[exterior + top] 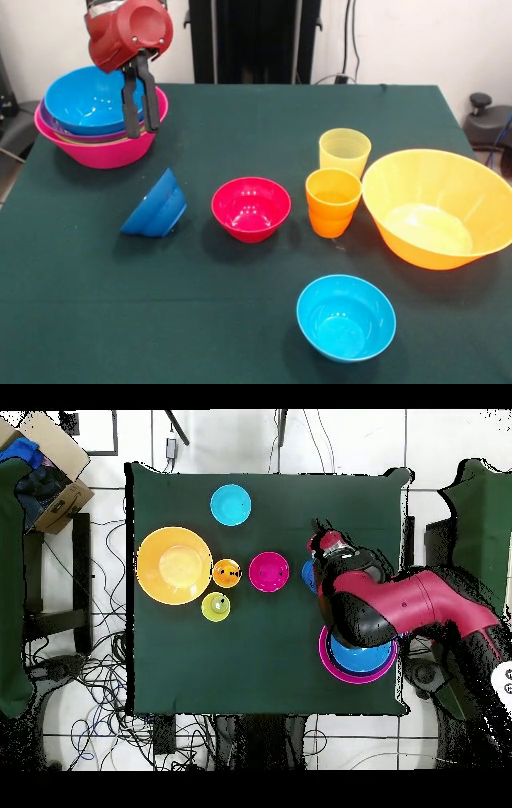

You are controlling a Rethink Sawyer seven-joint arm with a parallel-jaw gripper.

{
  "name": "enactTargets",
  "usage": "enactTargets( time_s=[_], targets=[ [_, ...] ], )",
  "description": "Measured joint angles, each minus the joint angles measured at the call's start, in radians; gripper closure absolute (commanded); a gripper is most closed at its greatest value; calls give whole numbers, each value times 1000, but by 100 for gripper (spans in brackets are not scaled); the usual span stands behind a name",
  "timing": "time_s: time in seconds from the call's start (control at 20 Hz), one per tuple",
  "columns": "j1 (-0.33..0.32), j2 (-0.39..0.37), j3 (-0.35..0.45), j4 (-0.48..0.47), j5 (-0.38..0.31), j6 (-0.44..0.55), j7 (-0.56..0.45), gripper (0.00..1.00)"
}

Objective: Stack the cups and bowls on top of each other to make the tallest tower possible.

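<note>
The tower (100, 150) stands at the table's far left: a large pink bowl holding green and purple bowls, with a sky blue bowl (86, 100) on top. My gripper (142, 130) hangs in front of the tower, open, with nothing between its black fingers (129, 108). A dark blue bowl (157, 206) lies tipped on its side. A red bowl (250, 208), an orange cup (332, 200), a pale yellow cup (345, 150), a large orange bowl (436, 210) and a cyan bowl (346, 317) stand upright. In the overhead view the arm (395, 606) covers part of the tower (357, 662).
The green cloth-covered table (240, 320) ends close behind the tower on the left. The robot's black pedestal (254, 40) stands at the far edge. A cardboard box (55, 459) sits off the table in the overhead view.
</note>
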Motion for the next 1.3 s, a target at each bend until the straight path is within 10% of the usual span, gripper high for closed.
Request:
enactTargets(
  time_s=[0.6, 1.3],
  targets=[
    [1, 35, 2, -4, -63, 0, 0, 0],
    [-73, 263, 7, -53, -70, 0, -20, 0]
  ],
)
